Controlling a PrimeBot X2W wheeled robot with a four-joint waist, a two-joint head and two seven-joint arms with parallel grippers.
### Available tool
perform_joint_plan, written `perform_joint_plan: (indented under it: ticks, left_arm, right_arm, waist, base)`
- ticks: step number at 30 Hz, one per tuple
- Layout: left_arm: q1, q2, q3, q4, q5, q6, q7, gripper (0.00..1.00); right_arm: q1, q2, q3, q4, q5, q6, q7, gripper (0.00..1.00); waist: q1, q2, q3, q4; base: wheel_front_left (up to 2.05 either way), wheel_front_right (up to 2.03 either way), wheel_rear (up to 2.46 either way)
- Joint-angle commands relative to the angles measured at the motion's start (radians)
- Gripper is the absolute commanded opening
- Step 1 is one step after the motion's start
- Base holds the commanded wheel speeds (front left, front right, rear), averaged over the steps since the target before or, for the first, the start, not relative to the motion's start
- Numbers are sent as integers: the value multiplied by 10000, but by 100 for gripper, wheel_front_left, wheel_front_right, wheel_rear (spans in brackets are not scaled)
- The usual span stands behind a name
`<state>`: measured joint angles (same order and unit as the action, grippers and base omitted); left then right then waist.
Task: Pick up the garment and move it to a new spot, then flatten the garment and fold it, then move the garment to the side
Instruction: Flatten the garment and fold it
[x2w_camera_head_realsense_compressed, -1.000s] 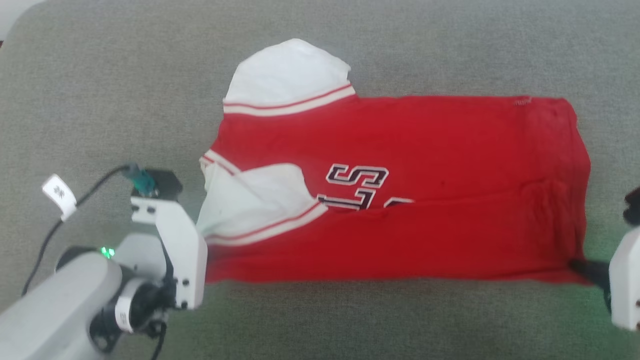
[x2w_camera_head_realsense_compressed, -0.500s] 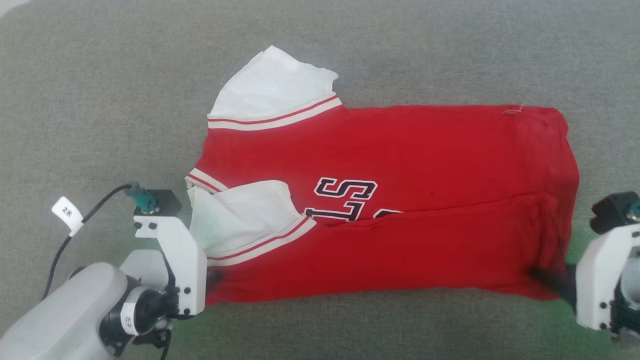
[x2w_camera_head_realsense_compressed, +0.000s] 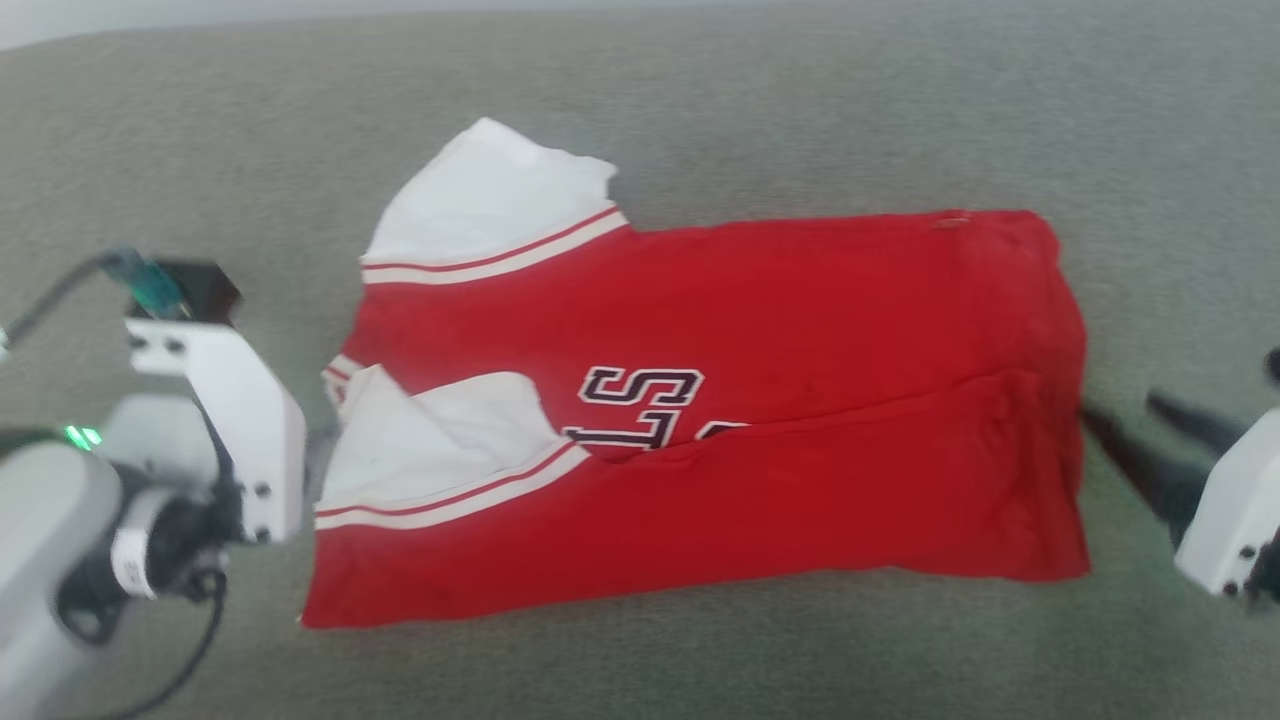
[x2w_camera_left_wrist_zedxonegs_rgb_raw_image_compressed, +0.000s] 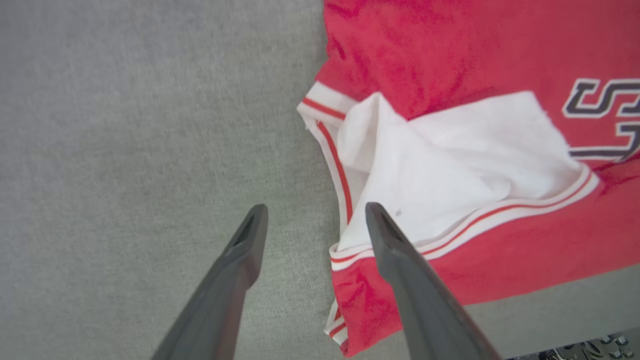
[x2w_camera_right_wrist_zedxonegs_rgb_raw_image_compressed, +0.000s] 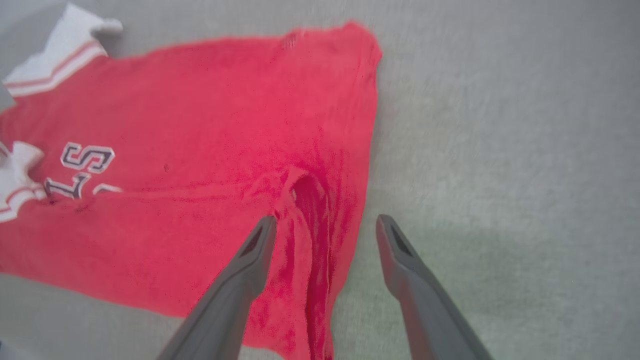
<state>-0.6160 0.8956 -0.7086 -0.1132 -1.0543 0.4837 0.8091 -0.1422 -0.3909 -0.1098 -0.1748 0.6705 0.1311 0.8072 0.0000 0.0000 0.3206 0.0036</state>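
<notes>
The garment (x2w_camera_head_realsense_compressed: 800, 400), a red T-shirt with dark lettering, lies on the grey surface with its near part doubled over the letters. One white sleeve (x2w_camera_head_realsense_compressed: 490, 200) sticks out at the far left, and another (x2w_camera_head_realsense_compressed: 440, 430) lies folded onto the body. My left gripper (x2w_camera_left_wrist_zedxonegs_rgb_raw_image_compressed: 315, 210) is open above the garment's (x2w_camera_left_wrist_zedxonegs_rgb_raw_image_compressed: 450, 50) left edge, one finger over the grey cloth and one over the sleeve trim. My right gripper (x2w_camera_head_realsense_compressed: 1118, 403) is open just off the garment's right edge. In the right wrist view its fingers (x2w_camera_right_wrist_zedxonegs_rgb_raw_image_compressed: 250, 260) straddle the rumpled hem of the garment (x2w_camera_right_wrist_zedxonegs_rgb_raw_image_compressed: 200, 125) and hold nothing.
A grey fabric surface (x2w_camera_head_realsense_compressed: 200, 150) spreads on every side of the shirt. Its far edge shows as a pale strip (x2w_camera_head_realsense_compressed: 60, 25) at the top left. My left wrist bracket (x2w_camera_head_realsense_compressed: 230, 400) with its cable stands left of the shirt.
Both grippers went from shut on the garment's near corners to open, let the cloth go and drew back outward. The head camera shifted too.
</notes>
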Motion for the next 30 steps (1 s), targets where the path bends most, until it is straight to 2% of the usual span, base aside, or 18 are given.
perform_joint_plan:
  ticks: [1,4,6,12,15,19,24,30]
  left_arm:
    - [-229,18,104,-22,87,-51,-41,100]
    - [-757,41,209,141,329,-430,-234,100]
    - [-1154,-29,182,383,536,-846,-376,100]
    - [-2500,-409,195,1740,1114,-1864,-872,100]
    - [-3179,-585,162,2567,1346,-2307,-1115,100]
    - [-3967,-822,69,3785,1715,-2833,-1327,100]
    - [-4643,-1095,-83,5344,1777,-3154,-1052,100]
    - [-5106,-1335,-414,6873,1959,-3051,-312,100]
  right_arm:
    - [-164,117,-67,-153,-146,-10,-338,100]
    - [-414,351,13,-484,-405,-10,-1360,100]
    - [-650,374,168,-564,-614,-8,-2144,100]
    - [-1434,487,911,-205,-1283,-8,-4727,100]
    - [-1754,695,1375,88,-1405,-7,-5576,100]
    - [-2083,824,1959,572,-1316,-7,-6162,100]
    - [-2387,812,2422,1091,-1082,-7,-6523,100]
    - [-2572,656,2681,1441,-796,-5,-6658,100]
  waist:
    - [0,0,5,-220]
    - [0,0,69,-586]
    - [0,0,135,-863]
    - [0,0,464,-1799]
    - [0,0,709,-2280]
    - [0,0,1047,-2807]
    - [0,0,1412,-3240]
    - [0,0,1695,-3407]
  base:
    - [0,0,0]
    - [0,0,0]
    - [0,0,0]
    - [0,0,0]
    - [0,0,0]
    - [0,0,0]
    - [0,0,0]
    - [0,0,0]
